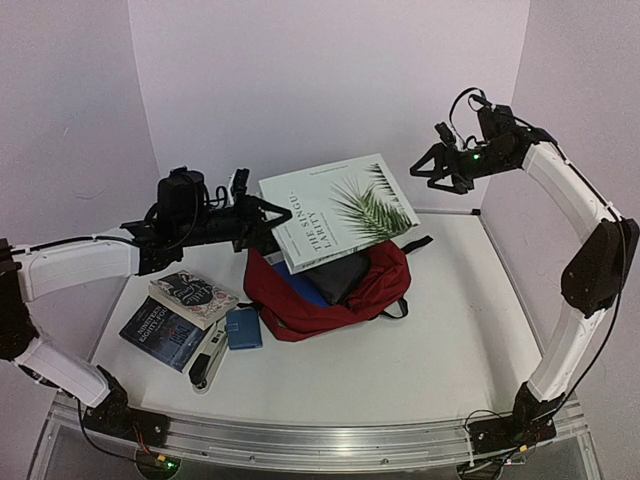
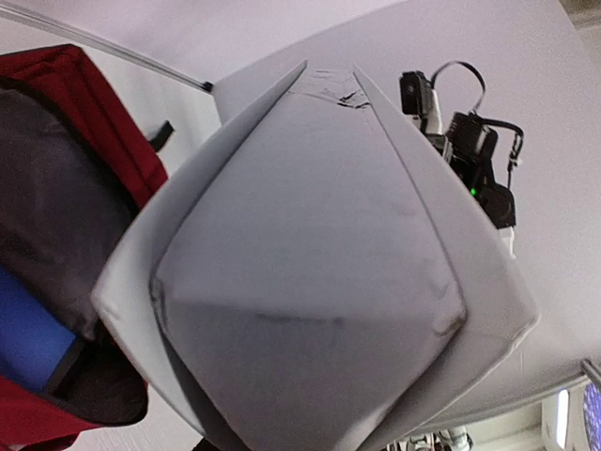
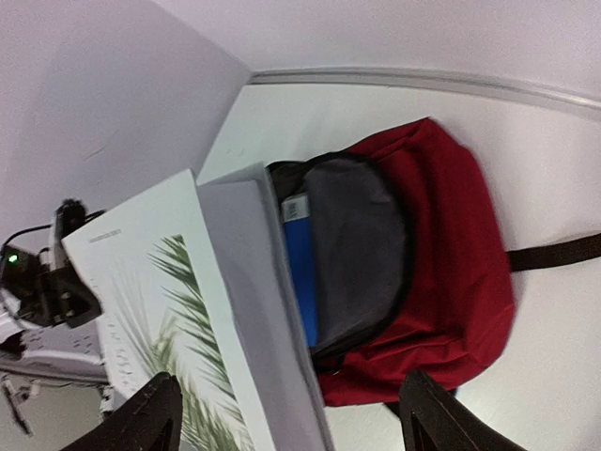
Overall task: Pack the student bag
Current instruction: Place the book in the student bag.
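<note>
The student bag, dark red with grey lining, lies open at mid-table, a blue book inside it. A large white book with a palm-leaf cover hangs tilted over the bag's mouth. My left gripper is shut on its left edge. In the left wrist view the white book fills the frame and hides the fingers, with the bag at left. My right gripper hangs open high at back right, clear of the book. Its wrist view looks down on the bag, the blue book and the white book between the spread gripper.
Two books lie stacked at the left of the table. Next to them are a small blue pouch and a white-and-black tool. Walls close in behind and on both sides.
</note>
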You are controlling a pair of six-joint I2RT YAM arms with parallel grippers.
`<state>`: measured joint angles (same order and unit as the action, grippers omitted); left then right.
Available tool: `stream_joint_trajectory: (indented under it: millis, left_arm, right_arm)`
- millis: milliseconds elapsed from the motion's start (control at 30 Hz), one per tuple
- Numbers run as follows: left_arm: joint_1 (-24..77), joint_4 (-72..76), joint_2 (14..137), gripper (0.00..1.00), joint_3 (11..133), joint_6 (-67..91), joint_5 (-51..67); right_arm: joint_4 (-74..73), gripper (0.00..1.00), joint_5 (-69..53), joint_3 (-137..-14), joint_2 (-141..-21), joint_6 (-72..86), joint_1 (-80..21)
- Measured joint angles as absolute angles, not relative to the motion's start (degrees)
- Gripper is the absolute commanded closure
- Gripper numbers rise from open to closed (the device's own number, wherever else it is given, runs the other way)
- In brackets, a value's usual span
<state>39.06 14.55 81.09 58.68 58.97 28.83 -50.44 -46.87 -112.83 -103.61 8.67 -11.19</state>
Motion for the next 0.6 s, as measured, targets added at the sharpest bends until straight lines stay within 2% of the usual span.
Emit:
stream_joint_trajectory:
  millis: [133,300,467,600]
  left_arm:
    - [38.4,8.0,74.2,1.00,54.9,60.1,21.7]
    - [38.3,-1.9,64.3,1.00,50.3,62.8,14.2]
    - [38.3,-16.0,56.4,1.00,48.8,66.0,6.8]
    - [38.3,-25.1,55.7,1.00,49.1,67.9,2.9]
  right_arm:
    - [-48.8,0.27,-35.9,-112.6,-105.1,5.5,-15.2]
    - [-46.8,0.32,-25.8,-110.7,-108.1,0.3,-26.1]
    - [-44.6,0.39,-20.1,-110.3,-113.0,-2.2,-34.3]
    - [-43.2,0.41,-17.0,-111.7,-118.4,-3.0,-37.8]
